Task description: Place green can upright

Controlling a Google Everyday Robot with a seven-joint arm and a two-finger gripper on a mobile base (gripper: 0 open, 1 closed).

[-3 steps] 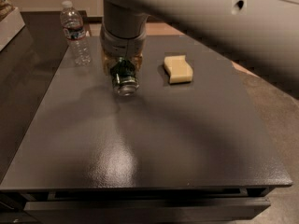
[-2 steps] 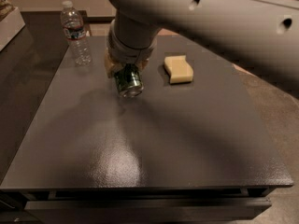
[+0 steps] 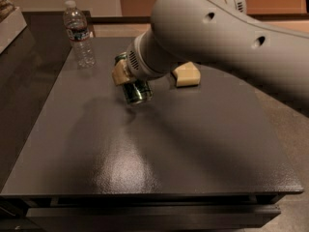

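Your gripper clamped the green can, tilted over the table; you likely needed it vertical before release.

My gripper is clamped on the green can, just left of the sponge. My wrist hides most of the gripper; only one tan finger shows. The can's upper end shows above the finger and its print is unreadable. My arm covers the sponge's back edge and runs off frame to the sponge's right. Far left of the sponge, a box is cut by the frame edge.
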